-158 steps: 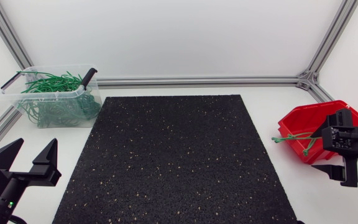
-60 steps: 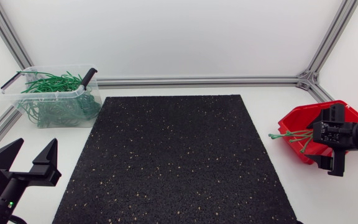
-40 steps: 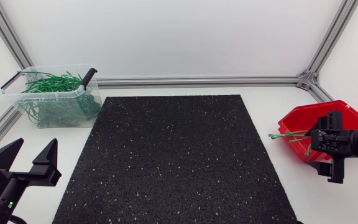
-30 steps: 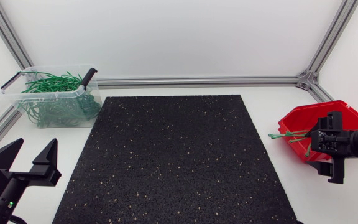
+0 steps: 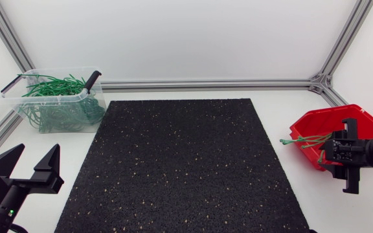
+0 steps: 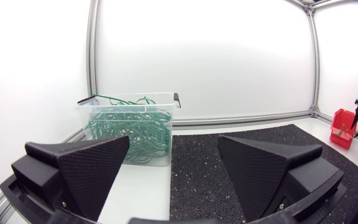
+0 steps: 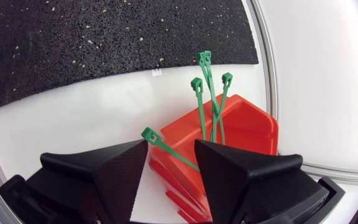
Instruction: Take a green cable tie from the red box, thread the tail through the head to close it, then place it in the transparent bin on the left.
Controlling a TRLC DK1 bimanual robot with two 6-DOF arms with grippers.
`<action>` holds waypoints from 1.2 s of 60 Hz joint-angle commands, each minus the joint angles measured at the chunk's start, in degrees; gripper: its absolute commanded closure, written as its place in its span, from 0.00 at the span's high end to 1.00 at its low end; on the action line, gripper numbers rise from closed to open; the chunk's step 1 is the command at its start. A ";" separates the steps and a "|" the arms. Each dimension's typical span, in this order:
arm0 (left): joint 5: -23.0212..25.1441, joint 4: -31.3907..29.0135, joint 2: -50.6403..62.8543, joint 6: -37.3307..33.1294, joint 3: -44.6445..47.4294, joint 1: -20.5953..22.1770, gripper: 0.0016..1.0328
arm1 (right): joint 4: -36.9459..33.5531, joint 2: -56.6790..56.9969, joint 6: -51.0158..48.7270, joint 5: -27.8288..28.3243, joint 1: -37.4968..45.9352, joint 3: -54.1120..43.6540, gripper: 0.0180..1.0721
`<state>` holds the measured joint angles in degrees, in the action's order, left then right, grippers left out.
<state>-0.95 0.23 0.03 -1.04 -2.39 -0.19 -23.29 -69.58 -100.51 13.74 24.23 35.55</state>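
"Green cable ties [image 7: 199, 109], where are they sitting and which way do they point?"

"All in the red box [image 5: 306, 124] on the right side of the white table [image 5: 316, 207], just off the black speckled mat [image 5: 180, 162]. The right wrist cam shows four close together, tails down in the box. Their long axes run away from the right gripper [image 7: 170, 144] toward the mat's edge, square heads out past the rim over bare table. From overhead they poke across the box's mat-side rim, heads toward the mat."

"And the odd one out?"

"Yeah, the slanted tie [image 7: 174, 152]. It lies at an angle to the others, head just outside the box's rim. Its strap cuts across the gap between the gripper's two fingers and slips out of sight behind one. Those fingers stand apart, a clear gap between them, and the gripper hangs right over the box."

"Left side?"

"The left gripper [image 5: 36, 150] sits at the table's near left corner beside the mat. Its wedge fingers are spread wide and aimed toward the transparent bin [image 5: 44, 97], but it's well apart from it. The bin is just beyond the mat's far left corner, with a tangle of green ties [image 5: 54, 113] inside."
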 commanded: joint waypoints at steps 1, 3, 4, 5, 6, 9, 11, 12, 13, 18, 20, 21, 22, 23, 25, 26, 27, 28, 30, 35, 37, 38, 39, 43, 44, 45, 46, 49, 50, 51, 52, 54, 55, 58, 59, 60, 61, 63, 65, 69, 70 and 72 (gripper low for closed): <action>-0.19 -1.55 0.32 1.48 2.13 0.36 0.96 | 0.52 0.24 -1.44 0.59 0.38 -1.62 0.46; -0.19 -1.55 0.32 1.48 2.22 0.36 0.96 | 0.44 0.15 -1.53 0.68 0.38 -1.71 0.42; -0.19 -1.55 0.32 1.48 2.13 0.36 0.96 | 0.52 0.15 -1.44 0.76 0.29 -1.71 0.40; -0.19 -1.55 0.32 1.48 2.22 0.36 0.96 | 0.52 0.15 -1.44 0.85 0.29 -1.62 0.38; -0.19 -1.55 0.32 1.48 2.22 0.36 0.96 | 0.52 0.15 -1.44 0.94 0.21 -1.62 0.36; -0.19 -1.55 0.23 1.48 2.22 0.27 0.96 | 0.52 0.15 -1.44 1.03 0.21 -1.71 0.34; -0.19 -1.55 0.23 1.48 2.22 0.27 0.96 | 0.61 0.15 -1.44 1.03 0.29 -1.71 0.34; -0.19 -1.55 0.23 1.48 2.13 0.19 0.96 | 0.79 0.15 -1.44 0.94 0.29 -1.71 0.34; -0.19 -1.55 0.23 1.48 2.22 0.19 0.96 | 0.96 0.06 -1.44 0.94 0.38 -1.71 0.34; -0.19 -1.55 0.23 1.48 2.13 0.19 0.96 | 1.93 -0.47 -1.44 0.85 0.47 -1.98 0.34; -0.19 -1.55 0.23 1.48 2.22 0.19 0.96 | 2.55 -0.73 -1.53 0.76 0.47 -2.15 0.31; -0.19 -1.55 0.23 1.48 2.13 0.19 0.96 | 2.72 -0.73 -1.53 0.76 0.47 -2.15 0.29; -0.19 -1.55 0.23 1.48 2.13 0.19 0.96 | 2.90 -0.91 -1.53 0.68 0.47 -2.15 0.29; -0.19 -1.55 0.23 1.48 2.13 0.19 0.96 | 2.99 -1.08 -1.44 0.59 0.56 -2.15 0.29; -0.19 -1.55 0.23 1.48 2.13 0.19 0.96 | 3.07 -1.26 -1.44 0.59 0.64 -2.15 0.28; -0.19 -1.55 0.23 1.48 2.13 0.19 0.96 | 3.07 -1.26 -1.44 0.59 0.64 -2.15 0.28; -0.19 -1.55 0.23 1.48 2.13 0.19 0.96 | 3.16 -1.35 -1.44 0.50 0.64 -2.15 0.27; -0.19 -1.55 0.23 1.48 2.13 0.27 0.96 | 3.34 -1.43 -1.44 0.41 0.64 -2.15 0.26; -0.19 -1.55 0.23 1.48 2.13 0.27 0.96 | 3.34 -1.52 -1.44 0.24 0.64 -2.24 0.26; -0.19 -1.55 0.14 1.48 2.13 0.36 0.96 | 4.22 -2.23 -1.44 -0.20 0.64 -2.42 0.26; -0.19 -1.55 0.14 1.48 2.13 0.36 0.96 | 4.22 -2.58 -1.44 -0.38 0.56 -2.42 0.26; -0.19 -1.55 0.14 1.48 2.13 0.36 0.96 | 4.22 -2.66 -1.44 -0.38 0.56 -2.42 0.26; -0.19 -1.55 0.14 1.48 2.22 0.36 0.96 | 4.39 -2.84 -1.36 -0.55 0.56 -2.42 0.26; -0.19 -1.55 0.14 1.48 2.22 0.36 0.96 | 5.01 -3.02 -1.27 -0.64 0.38 -2.59 0.20; -0.19 -1.64 0.14 1.48 2.13 0.36 0.96 | 5.01 -3.10 -1.27 -0.55 0.47 -2.59 0.19; -0.19 -1.64 0.14 1.48 2.13 0.36 0.96 | 5.01 -3.10 -1.27 -0.55 0.38 -2.59 0.18; -0.19 -1.64 0.14 1.48 2.13 0.36 0.96 | 5.01 -3.10 -1.27 -0.55 0.38 -2.59 0.18; -0.19 -1.64 0.14 1.48 2.13 0.36 0.96 | 5.01 -3.02 -1.18 -0.55 0.38 -2.50 0.18; -0.19 -1.64 0.14 1.48 2.22 0.45 0.96 | 5.01 -3.02 -1.18 -0.55 0.38 -2.50 0.17; -0.19 -1.64 0.14 1.48 2.13 0.45 0.96 | 5.01 -3.02 -1.09 -0.47 0.38 -2.42 0.16; -0.19 -1.64 0.14 1.48 2.13 0.45 0.96 | 5.01 -3.02 -1.18 -0.38 0.38 -2.33 0.14; -0.19 -1.64 0.14 1.48 2.13 0.45 0.96 | 4.83 -2.84 -1.00 -0.38 0.38 -2.15 0.12; -0.19 -1.64 0.14 1.48 2.13 0.45 0.96 | 4.74 -2.75 -1.00 -0.38 0.38 -2.15 0.12; -0.19 -1.64 0.14 1.48 2.13 0.45 0.96 | 4.66 -2.75 -1.00 -0.47 0.38 -2.15 0.12; -0.19 -1.64 0.14 1.48 2.13 0.45 0.96 | 4.74 -2.75 -1.00 -0.47 0.38 -2.06 0.11; -0.19 -1.64 0.14 1.48 2.13 0.45 0.96 | 4.66 -2.75 -1.00 -0.47 0.38 -2.06 0.09; -0.19 -1.64 0.14 1.48 2.13 0.54 0.96 | 4.30 -2.58 -0.92 -0.55 0.12 -1.80 0.05; -0.19 -1.64 0.14 1.48 2.13 0.54 0.96 | 3.95 -2.49 -0.92 -0.55 0.12 -1.54 0.05; -0.19 -1.64 0.14 1.48 2.13 0.63 0.96 | 3.16 -2.31 -0.83 -0.73 0.12 -1.36 0.05; -0.19 -1.64 0.06 1.48 2.13 0.54 0.96 | 2.72 -1.61 -0.74 -0.64 0.12 -0.92 0.05; -0.19 -1.64 0.14 1.48 2.13 0.54 0.96 | 2.63 -1.26 -0.48 -0.64 0.03 -0.83 0.05; -0.19 -1.64 0.14 1.48 2.13 0.54 0.96 | 2.55 -0.56 -0.21 -0.55 -0.15 -0.75 0.05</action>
<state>-0.95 0.23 0.03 -1.04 -2.39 -0.19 -19.33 -71.37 -100.57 13.26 24.23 34.50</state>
